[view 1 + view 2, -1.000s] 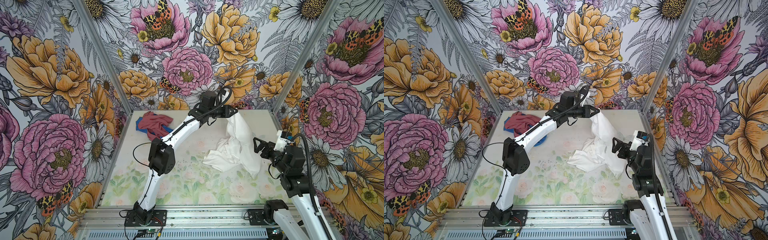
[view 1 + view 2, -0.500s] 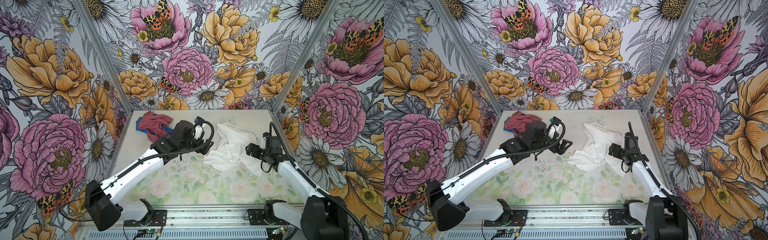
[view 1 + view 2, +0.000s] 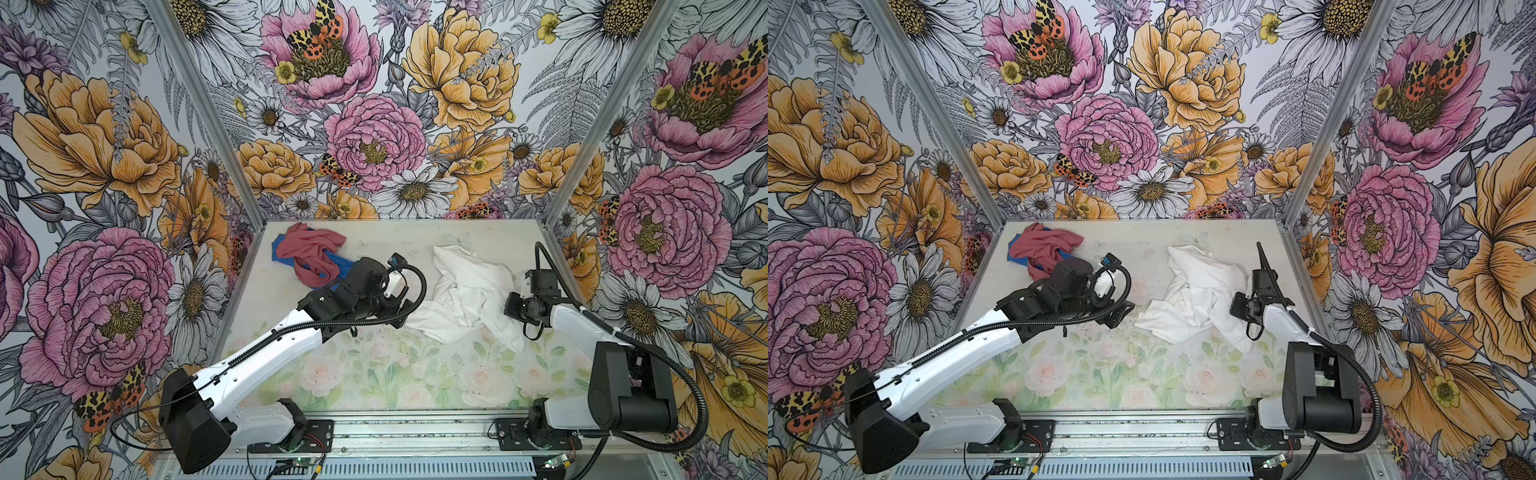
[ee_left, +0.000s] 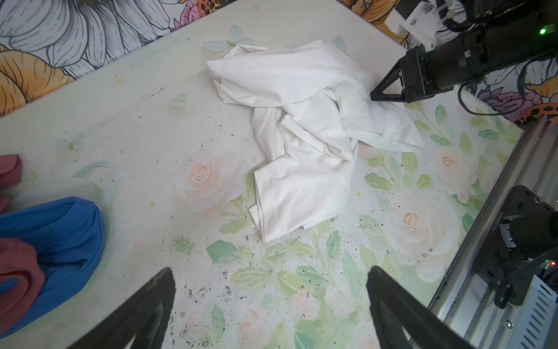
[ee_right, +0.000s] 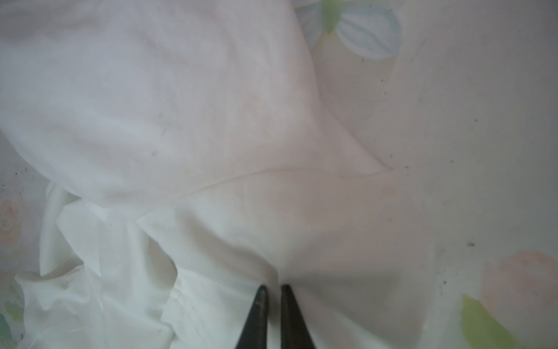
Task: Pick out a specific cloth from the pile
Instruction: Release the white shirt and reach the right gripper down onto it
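The white cloth (image 3: 465, 291) lies crumpled on the right half of the tabletop (image 3: 374, 374), a thin, smooth woven fabric thrown into soft folds and sharp creases, with one flat hemmed corner spread toward the front edge; in the left wrist view (image 4: 305, 136) its seams and a folded lobe stand out clearly. Well apart from it, at the back left corner, sits the pile (image 3: 311, 257): a dusty red cloth (image 3: 316, 253) with a ribbed, knit look draped in loops over a royal blue cloth (image 3: 282, 251) of thicker, finely ribbed knit. The left claw (image 4: 271, 302) hangs released over bare tabletop between pile and white cloth, its two black wedge-shaped fingers (image 4: 145, 305) spread wide and holding nothing. The right claw (image 5: 273, 302) is clenched, its narrow dark fingertips almost together with a fold of the white cloth pinched at their tips; from the left wrist camera its pointed black tip (image 4: 383, 93) presses into the fabric's edge. The tabletop is a pale matte sheet printed with faded pink roses and green leaves, speckled with dark crumbs. Tall wall panels (image 3: 374, 104) with bold pink and orange flowers, daisies and moths enclose it, joined by metal corner posts.
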Available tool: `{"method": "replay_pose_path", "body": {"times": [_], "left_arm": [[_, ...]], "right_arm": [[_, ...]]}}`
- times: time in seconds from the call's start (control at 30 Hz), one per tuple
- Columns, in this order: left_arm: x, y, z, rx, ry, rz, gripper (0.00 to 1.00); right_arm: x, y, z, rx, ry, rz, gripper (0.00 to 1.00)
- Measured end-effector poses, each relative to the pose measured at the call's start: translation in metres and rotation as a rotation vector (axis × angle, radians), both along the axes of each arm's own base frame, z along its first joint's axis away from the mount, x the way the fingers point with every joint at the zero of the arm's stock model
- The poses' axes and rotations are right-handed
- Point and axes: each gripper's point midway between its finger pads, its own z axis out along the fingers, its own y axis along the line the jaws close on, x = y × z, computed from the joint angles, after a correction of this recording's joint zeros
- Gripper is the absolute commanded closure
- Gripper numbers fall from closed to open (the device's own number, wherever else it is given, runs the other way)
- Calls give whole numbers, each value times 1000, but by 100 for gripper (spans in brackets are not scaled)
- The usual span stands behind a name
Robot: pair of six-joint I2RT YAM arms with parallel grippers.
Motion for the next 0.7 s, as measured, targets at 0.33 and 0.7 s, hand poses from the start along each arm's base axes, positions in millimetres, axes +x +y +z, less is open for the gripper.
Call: {"method": "replay_pose_path", "body": {"times": [0.33, 0.7], "left_arm": [[31, -12, 114, -84, -181, 21, 1], [78, 7, 50, -11, -236, 42, 1]], "right_arm": [[42, 6, 132, 24, -330, 24, 100], [103, -3, 463, -34, -1045, 7, 100]]}}
